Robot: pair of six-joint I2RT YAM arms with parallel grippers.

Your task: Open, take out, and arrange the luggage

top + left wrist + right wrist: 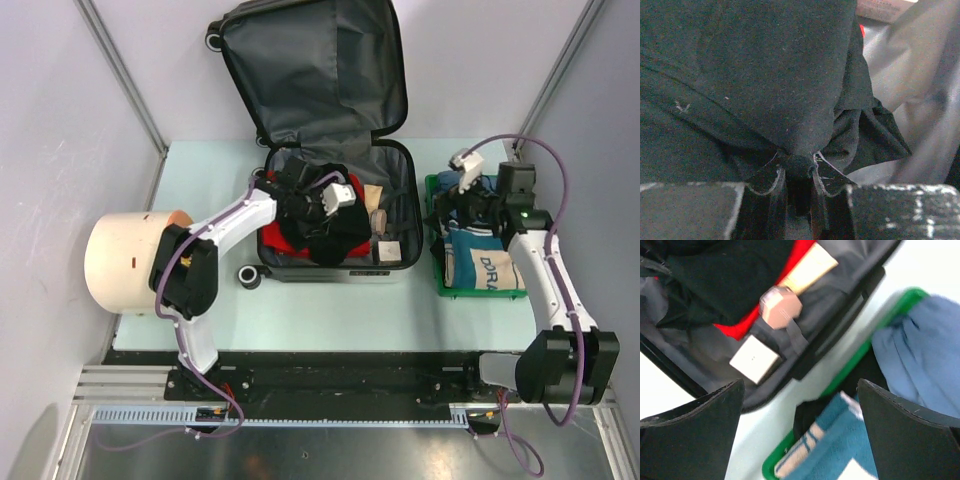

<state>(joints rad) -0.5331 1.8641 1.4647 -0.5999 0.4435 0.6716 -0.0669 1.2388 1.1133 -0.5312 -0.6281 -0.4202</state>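
Note:
The luggage (388, 165) lies open at the table's back, lid (310, 70) raised, dark grey lining showing. Inside are black clothes (320, 230), a red garment (290, 250), a white box (387, 250) and a pinkish jar (379, 218). My left gripper (330, 200) is inside it, shut on a bunched black garment (765, 75) that fills the left wrist view. My right gripper (450, 215) is open and empty, over the left edge of the green bin (440, 270). The right wrist view shows the case's edge (805, 360), the box (754, 359), the jar (780, 307).
The green bin (850, 365) right of the case holds a teal towel (485, 265) and a light blue cloth (925, 355). A beige cylinder (120, 262) lies at the left edge beside the left arm. A case wheel (248, 277) sticks out at the front left.

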